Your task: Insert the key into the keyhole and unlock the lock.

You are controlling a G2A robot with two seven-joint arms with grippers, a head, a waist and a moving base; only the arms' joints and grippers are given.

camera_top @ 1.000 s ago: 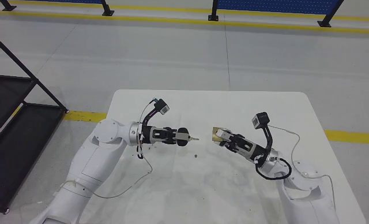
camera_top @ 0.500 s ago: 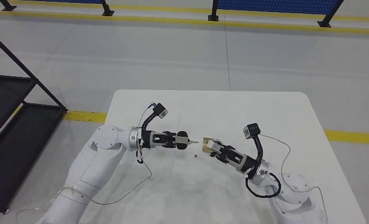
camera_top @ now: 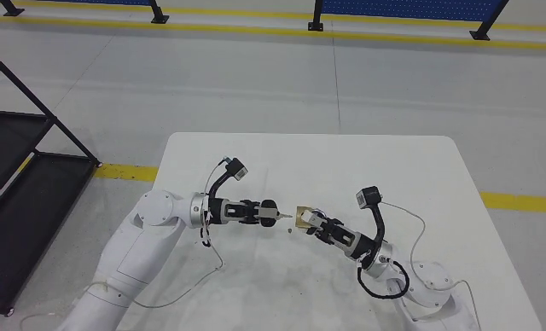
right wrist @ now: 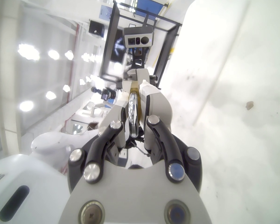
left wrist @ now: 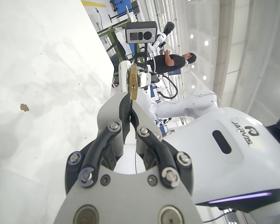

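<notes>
Two tools are clamping: left tool (left wrist: 130,100) gripping the key (camera_top: 288,217), right tool (right wrist: 133,88) gripping the lock (left wrist: 133,78); I'm aiming squarely at the keyhole (left wrist: 132,86).

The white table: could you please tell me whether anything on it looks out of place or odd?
A small brown scrap lies loose near the middle of the white table; it looks like stray debris. Faint grey smudges and dark specks mark the surface around it.

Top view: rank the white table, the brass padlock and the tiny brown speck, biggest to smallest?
Largest: white rectangular table
Middle: brass padlock
Smallest: tiny brown speck
</notes>
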